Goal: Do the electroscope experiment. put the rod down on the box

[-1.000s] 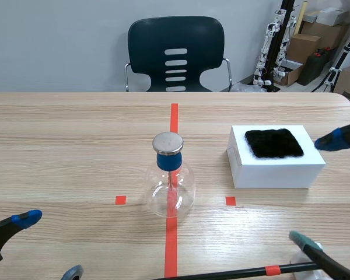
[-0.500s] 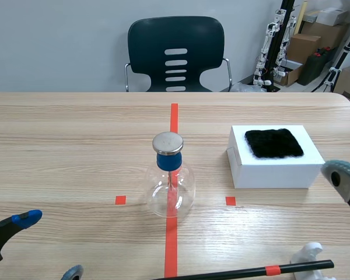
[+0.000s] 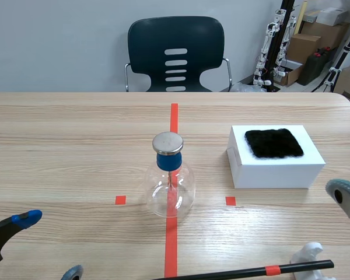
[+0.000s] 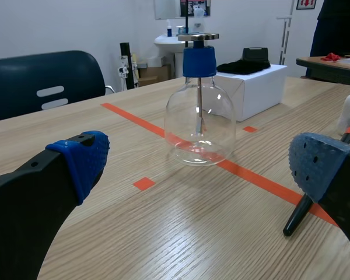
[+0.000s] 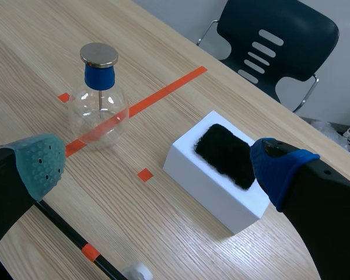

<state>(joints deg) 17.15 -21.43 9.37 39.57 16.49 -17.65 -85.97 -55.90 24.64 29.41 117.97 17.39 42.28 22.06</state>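
The black rod (image 3: 245,272) with an orange band lies along the table's near edge, its right end on a small white stand (image 3: 306,254). No gripper holds it. The white box (image 3: 274,169), topped by a black fur pad (image 3: 274,143), stands right of the glass electroscope flask (image 3: 170,181). My left gripper (image 3: 46,246) rests open at the near left; its wrist view shows the flask (image 4: 198,111) ahead and the rod (image 4: 294,219) beside one finger. My right gripper (image 5: 157,166) hovers open off to the right of the box (image 5: 213,181). Only one right fingertip (image 3: 344,192) shows in the scene view.
A dark chair (image 3: 176,53) stands behind the table's far edge. Boxes and equipment (image 3: 315,41) fill the back right corner of the room. An orange-red tape line (image 3: 171,233) runs under the flask.
My right gripper has drawn back to the right, away from the rod's stand and the box. The rod, the flask and the left gripper have stayed put.
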